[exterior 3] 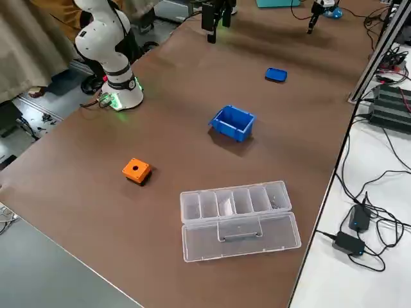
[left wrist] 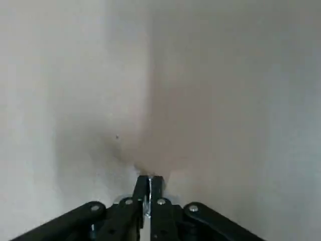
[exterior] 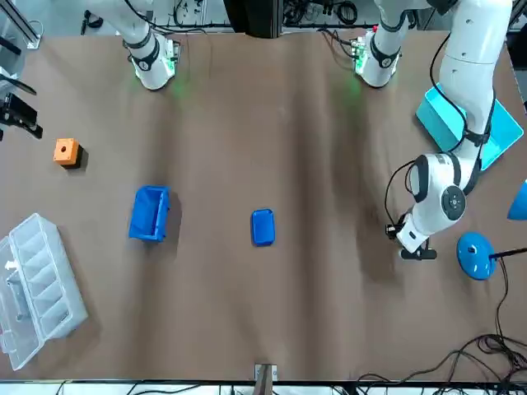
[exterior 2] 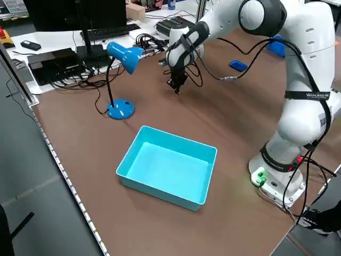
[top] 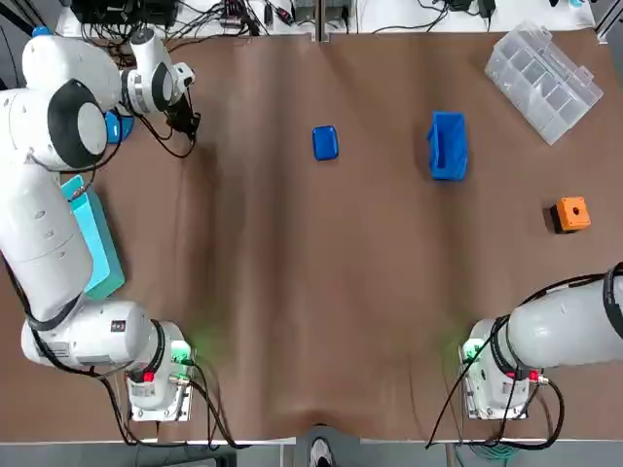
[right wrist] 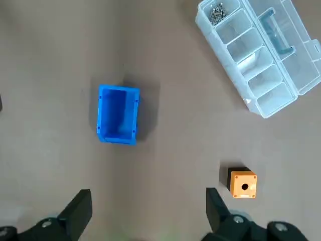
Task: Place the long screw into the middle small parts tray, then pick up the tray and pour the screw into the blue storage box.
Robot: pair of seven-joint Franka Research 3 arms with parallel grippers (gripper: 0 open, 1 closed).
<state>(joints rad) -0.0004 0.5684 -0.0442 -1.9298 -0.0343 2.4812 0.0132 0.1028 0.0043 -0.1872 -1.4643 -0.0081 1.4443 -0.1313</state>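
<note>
Left gripper (left wrist: 148,182) fingers are pressed together, tips down at the brown table surface (top: 292,292) near its far left corner. A thin bright sliver shows between the pads; whether it is the long screw cannot be told. Well apart, at table centre, lies the small blue parts tray (top: 325,143), with the blue open storage box (top: 448,146) to its right. Right gripper (right wrist: 146,201) hangs raised over the table's right side, fingers spread wide, holding nothing.
</note>
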